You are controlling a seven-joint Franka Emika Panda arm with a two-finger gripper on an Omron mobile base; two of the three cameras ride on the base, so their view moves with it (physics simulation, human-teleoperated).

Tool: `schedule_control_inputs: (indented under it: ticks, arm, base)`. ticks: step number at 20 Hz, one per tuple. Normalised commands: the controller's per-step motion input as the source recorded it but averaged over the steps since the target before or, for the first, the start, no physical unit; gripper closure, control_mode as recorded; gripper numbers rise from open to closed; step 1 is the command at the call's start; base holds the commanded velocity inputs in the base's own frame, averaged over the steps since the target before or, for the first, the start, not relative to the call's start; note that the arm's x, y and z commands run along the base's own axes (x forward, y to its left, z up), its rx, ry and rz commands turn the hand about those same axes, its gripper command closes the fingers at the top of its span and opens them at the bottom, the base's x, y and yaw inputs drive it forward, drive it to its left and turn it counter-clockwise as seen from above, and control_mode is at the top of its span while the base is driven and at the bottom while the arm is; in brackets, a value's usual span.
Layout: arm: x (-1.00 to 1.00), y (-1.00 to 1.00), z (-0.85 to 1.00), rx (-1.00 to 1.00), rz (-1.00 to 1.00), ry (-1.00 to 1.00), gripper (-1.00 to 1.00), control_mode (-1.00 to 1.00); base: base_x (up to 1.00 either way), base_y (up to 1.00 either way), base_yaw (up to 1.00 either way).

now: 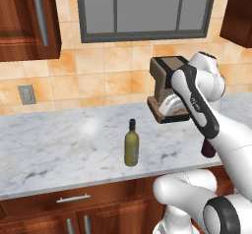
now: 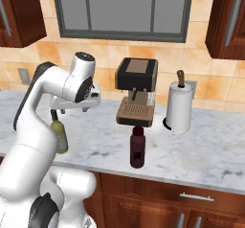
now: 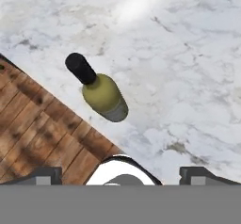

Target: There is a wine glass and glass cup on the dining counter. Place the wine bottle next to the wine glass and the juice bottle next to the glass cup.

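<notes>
Wine bottle (image 1: 131,144) upright on the marble bench (image 1: 59,144), near the front edge, nothing touching it. Juice bottle (image 2: 138,148) upright further along the same edge, well apart from it, in front of the espresso machine (image 2: 137,92). Paper towel roll (image 2: 179,106) beside the machine. Hand (image 3: 121,173) above the wine bottle, fingers (image 3: 44,175) spread wide, holding nothing.

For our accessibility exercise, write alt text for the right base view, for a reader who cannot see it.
A white robot arm hangs over an olive wine bottle on a marble wall counter. A dark red juice bottle stands near the front edge, with a coffee machine and paper towel roll behind it.
</notes>
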Motion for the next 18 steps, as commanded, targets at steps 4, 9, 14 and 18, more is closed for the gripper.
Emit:
schedule_control_inputs:
  ticks: [4,9,14,18]
  arm:
    - [-0.03,0.06,-0.12,0.08,0.40,-0.20,-1.00,-1.00]
    - [0.00,0.13,-0.16,0.19,0.25,-0.18,-1.00,-1.00]
    - [0.02,0.17,-0.18,0.21,0.16,-0.18,-1.00,-1.00]
    - [0.11,0.07,-0.11,0.22,0.11,-0.09,-1.00,-1.00]
  base:
    - [0.00,0.00,0.00]
    - [0.00,0.00,0.00]
    - [0.00,0.00,0.00]
    - [0.00,0.00,0.00]
